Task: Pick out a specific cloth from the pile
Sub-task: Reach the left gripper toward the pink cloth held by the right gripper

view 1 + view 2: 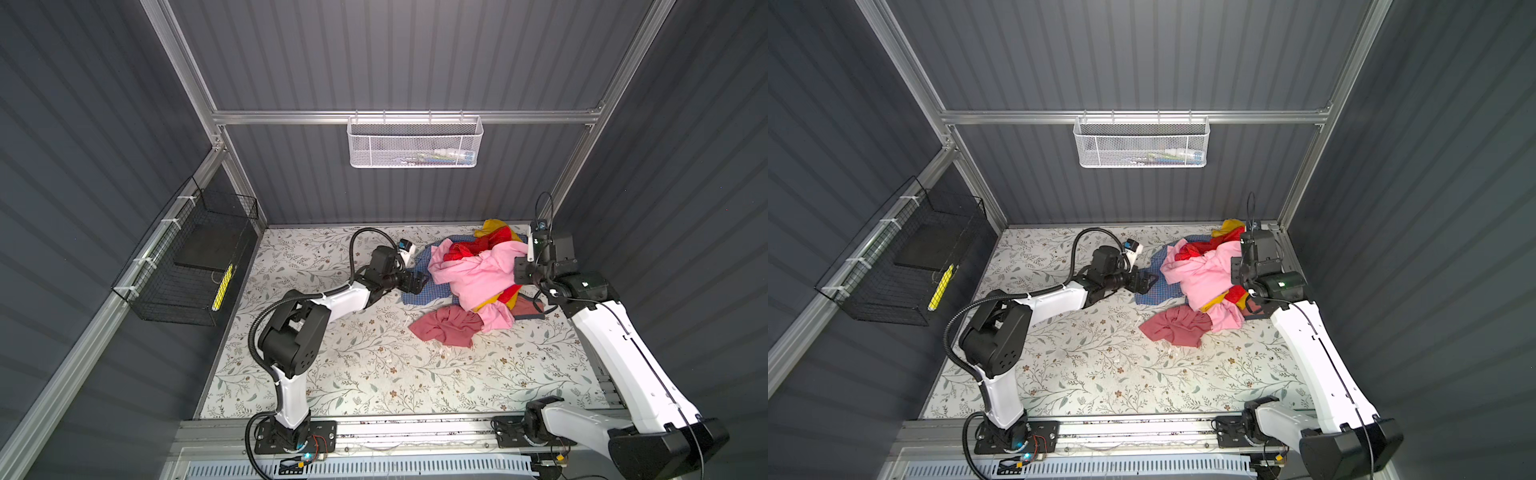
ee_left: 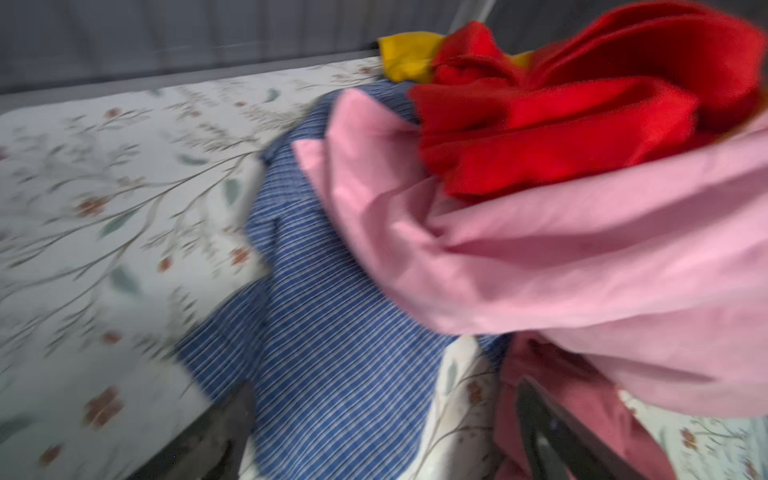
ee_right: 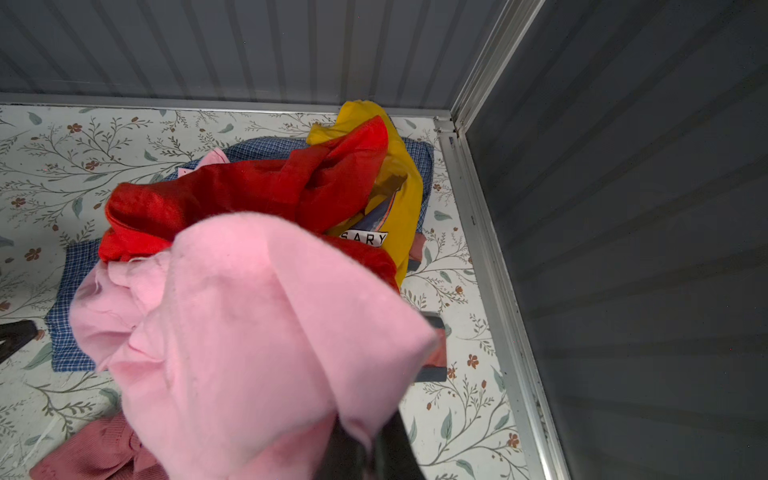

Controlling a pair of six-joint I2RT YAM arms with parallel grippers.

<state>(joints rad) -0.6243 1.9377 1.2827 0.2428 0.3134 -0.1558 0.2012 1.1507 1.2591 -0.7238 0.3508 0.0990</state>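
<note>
So, the right gripper (image 3: 365,451) is clamped on the pink cloth (image 1: 478,274), bunched on top of the pile (image 1: 496,237) near the back right corner. The left gripper (image 1: 417,282), jaws apart, hovers at the blue cloth (image 1: 419,296) edge.

White strip (image 3: 365,239) in pile (image 3: 249,270) reads "SARY"; start hidden by red cloth (image 3: 249,187), beside yellow cloth (image 3: 405,216).

Both top views look steeply down from high over the front of the flowered table (image 1: 353,374), taking in the whole scene. The left wrist view sits low and close (and blurred), facing the pile of cloths (image 2: 540,249) from the side. The right wrist view looks down on it from close above, toward the back corner (image 3: 455,116). All four share the pile.
</note>
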